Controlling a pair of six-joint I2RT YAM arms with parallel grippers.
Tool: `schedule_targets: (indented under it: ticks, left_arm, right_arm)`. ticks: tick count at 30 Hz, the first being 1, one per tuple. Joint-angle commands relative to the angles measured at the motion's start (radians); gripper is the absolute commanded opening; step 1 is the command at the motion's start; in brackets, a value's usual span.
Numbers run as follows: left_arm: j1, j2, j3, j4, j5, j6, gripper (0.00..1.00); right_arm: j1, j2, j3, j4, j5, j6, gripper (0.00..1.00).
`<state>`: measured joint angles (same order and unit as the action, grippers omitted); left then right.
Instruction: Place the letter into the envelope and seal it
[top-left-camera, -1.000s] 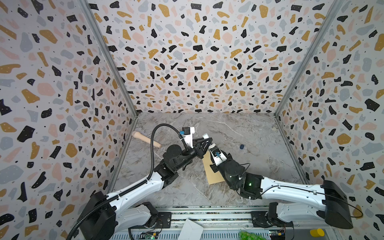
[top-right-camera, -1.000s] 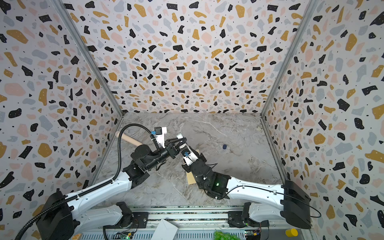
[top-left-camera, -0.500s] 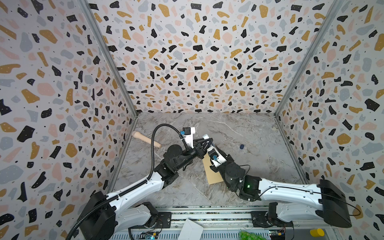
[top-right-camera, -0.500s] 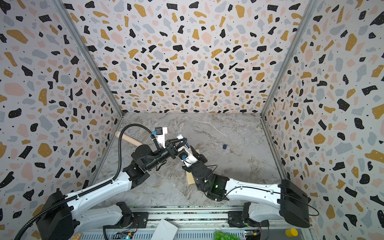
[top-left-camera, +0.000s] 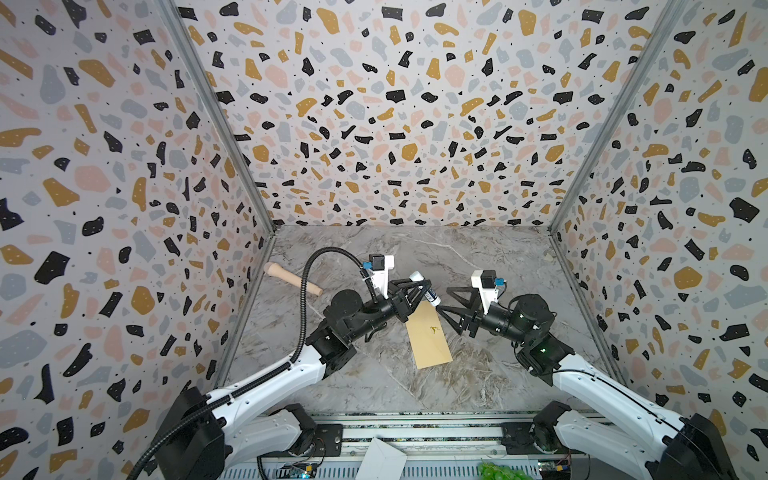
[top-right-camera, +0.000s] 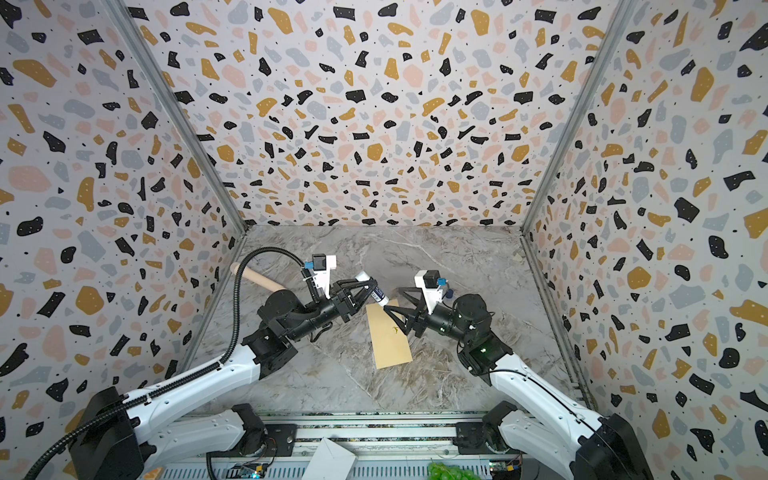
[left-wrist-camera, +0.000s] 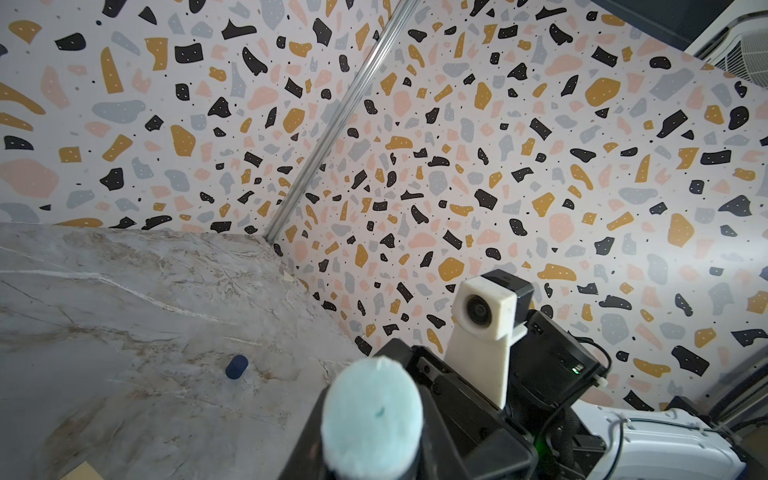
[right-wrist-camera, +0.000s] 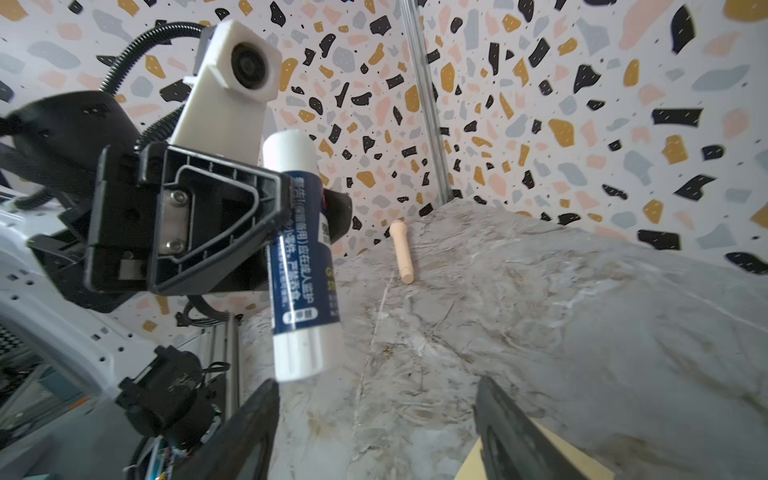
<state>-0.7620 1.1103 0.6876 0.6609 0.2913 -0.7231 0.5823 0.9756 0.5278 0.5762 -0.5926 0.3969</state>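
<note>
The left pincer (top-left-camera: 423, 289) is grasping a white cylindrical glue stick with a dark blue printed label (top-left-camera: 433, 297). It is clenching around the stick's middle and holding it tilted above the grey marble-patterned worktop (top-left-camera: 478, 374). The right pincer (top-left-camera: 444, 299) is facing it just beside the stick's lower end, released, with its jaws standing wide apart and nothing between them. In both top views the tan kraft-paper rectangular envelope (top-left-camera: 428, 340) is lying flat on the worktop between the two arms. Its small gold mark (top-left-camera: 433, 329) is facing up and its far end is sitting beneath both pincers. A pale wooden peg (top-left-camera: 293, 279) is lying near the rear left wall. A small dark blue cylinder (left-wrist-camera: 237, 367) is resting on the worktop well apart from it.
</note>
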Motion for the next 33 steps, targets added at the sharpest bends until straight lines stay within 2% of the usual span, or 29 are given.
schedule_targets:
  ticks: [1, 5, 13, 20, 30, 33]
  left_arm:
    - [0.003, -0.017, 0.005, 0.085, 0.034, -0.017, 0.00]
    - [0.003, -0.018, 0.003, 0.088, 0.037, -0.021, 0.00]
    - [0.003, -0.011, 0.003, 0.089, 0.046, -0.026, 0.00]
    - [0.003, -0.001, 0.004, 0.093, 0.059, -0.028, 0.00]
    - [0.003, 0.010, 0.007, 0.101, 0.071, -0.038, 0.00]
    - [0.003, 0.013, 0.006, 0.099, 0.074, -0.038, 0.00]
  right_arm:
    - [-0.012, 0.017, -0.008, 0.152, -0.189, 0.162, 0.69]
    - [-0.012, 0.048, -0.007, 0.198, -0.198, 0.195, 0.62]
    - [-0.012, 0.071, 0.001, 0.266, -0.226, 0.230, 0.60]
    - [-0.012, 0.087, 0.022, 0.265, -0.223, 0.227, 0.43]
    - [-0.012, 0.095, 0.029, 0.291, -0.196, 0.236, 0.48]
    - [-0.012, 0.100, 0.033, 0.302, -0.205, 0.241, 0.39]
